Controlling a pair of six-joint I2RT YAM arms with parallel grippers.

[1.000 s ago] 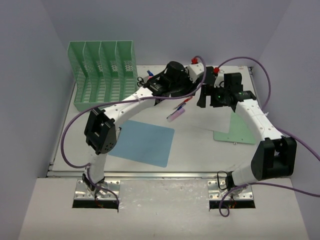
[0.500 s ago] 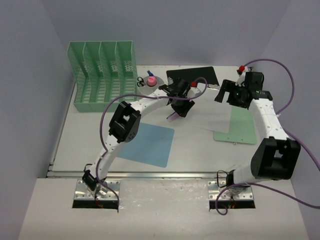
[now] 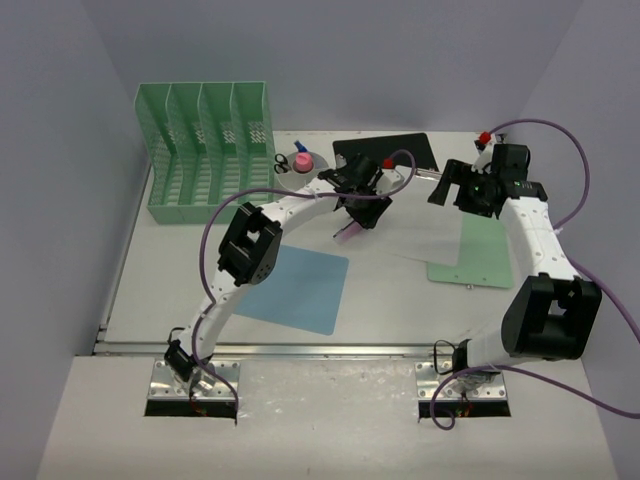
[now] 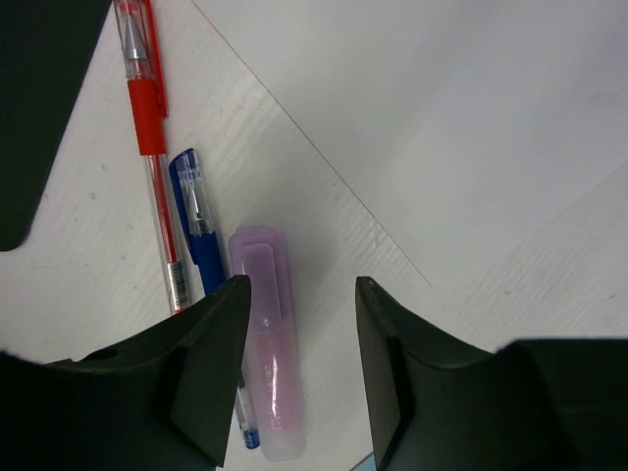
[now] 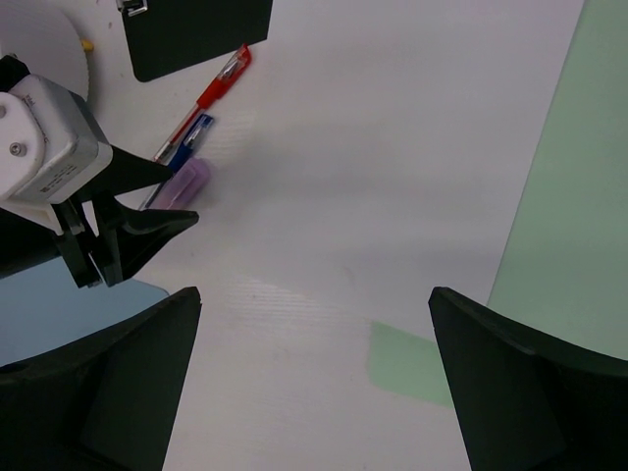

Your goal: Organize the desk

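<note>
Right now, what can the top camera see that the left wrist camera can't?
Only the top view shows the mint-green slotted plastic rack. The left wrist view shows the red plastic pen and the blue plastic pen; from above the left gripper hides them. Both show the lilac plastic highlighter and that open gripper over it.

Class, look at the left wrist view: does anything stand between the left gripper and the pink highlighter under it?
Nothing visible does. The left gripper hangs with its jaws apart above the highlighter, which lies uncovered. A blue pen lies close alongside it and might get caught by one finger.
</note>
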